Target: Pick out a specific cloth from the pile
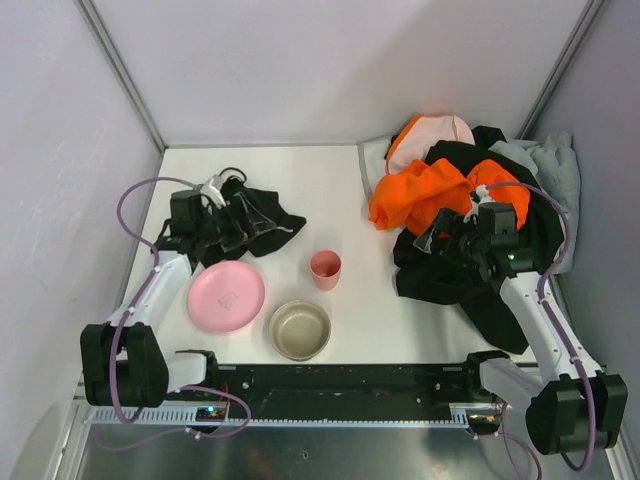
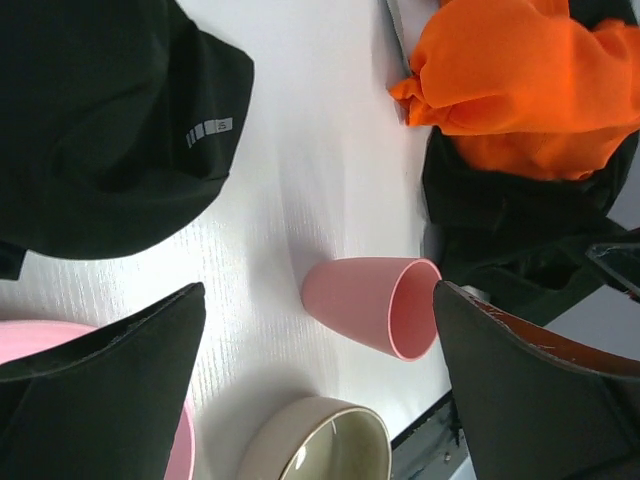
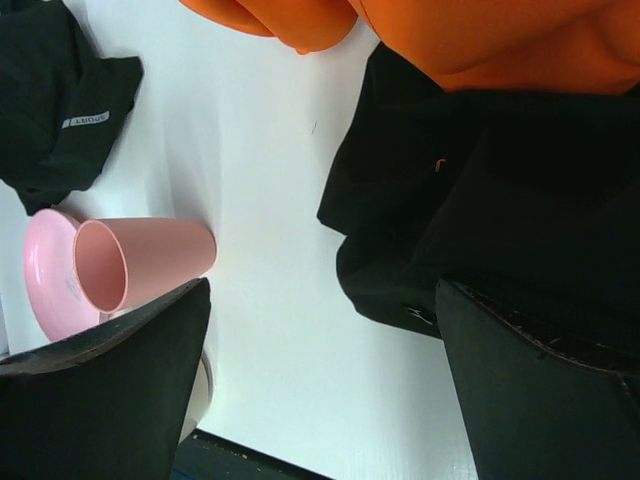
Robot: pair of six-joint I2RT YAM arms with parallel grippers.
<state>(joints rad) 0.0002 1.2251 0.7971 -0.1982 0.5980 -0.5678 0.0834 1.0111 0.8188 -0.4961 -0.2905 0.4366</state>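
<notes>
Since both arms work low over a crowded table, the nearest hazards are the beige bowl [image 1: 300,329] and the pink plate [image 1: 227,296] close to the bases, with the pink cup [image 1: 325,269] just beyond, upright between the two grippers. The left gripper [image 1: 238,222] hovers with its fingers spread wide and empty over the cloth [image 1: 268,218], which lies rumpled on the left side just past the plate, well apart from the pile [image 1: 470,185] in the far right corner. The right gripper [image 1: 432,240], equally wide and empty, sits low over the larger black garment [image 1: 450,285] at the pile's near edge. A fingertip snagging a fold as either arm moves could, I judge, drag fabric along. That might pull the cloth onto the plate, or sweep the larger garment into the cup and topple it.
</notes>
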